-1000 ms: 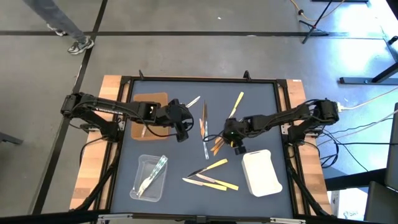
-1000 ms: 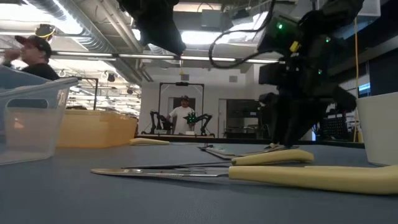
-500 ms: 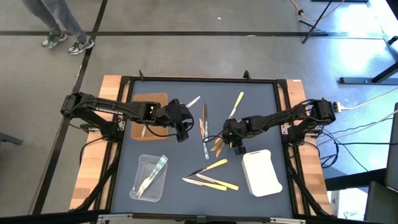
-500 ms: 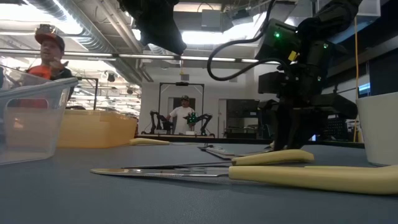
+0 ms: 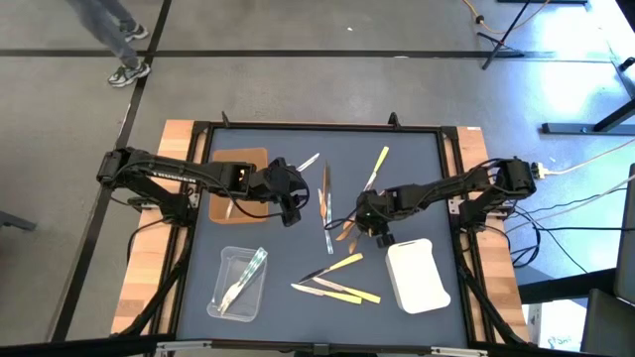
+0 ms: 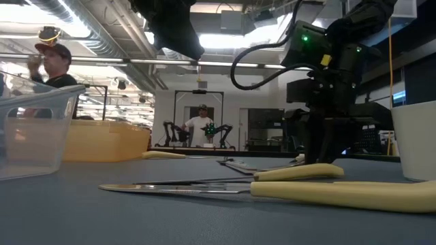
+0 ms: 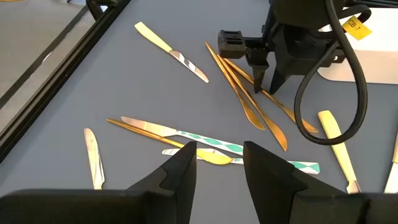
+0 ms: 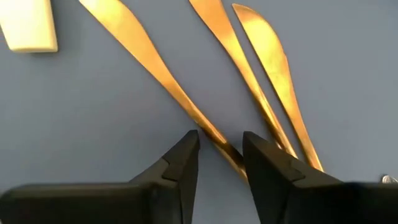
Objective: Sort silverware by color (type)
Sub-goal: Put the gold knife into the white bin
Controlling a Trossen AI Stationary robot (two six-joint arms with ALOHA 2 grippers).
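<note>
Two arms share the table in the high view. The left gripper (image 5: 290,211) hangs near the brown tray (image 5: 238,164); the right gripper (image 5: 373,230) is low over the gold knives (image 5: 346,230) at mid-table. A clear tray (image 5: 220,300) already holds a few teal-and-white pieces, the white tray (image 5: 417,275) looks bare, and yellow utensils (image 5: 337,281) lie loose — sorting is judged early.

Low view: the right gripper (image 6: 325,151) stands nearly on the tabletop, with yellow handles (image 6: 340,194) in front.

Left wrist view: the left fingers (image 7: 180,171) stand apart around nothing, over scattered silverware (image 7: 239,99).

Right wrist view: the right fingers (image 8: 183,163) straddle one gold knife (image 8: 149,62) with a narrow gap — not yet clamped.
</note>
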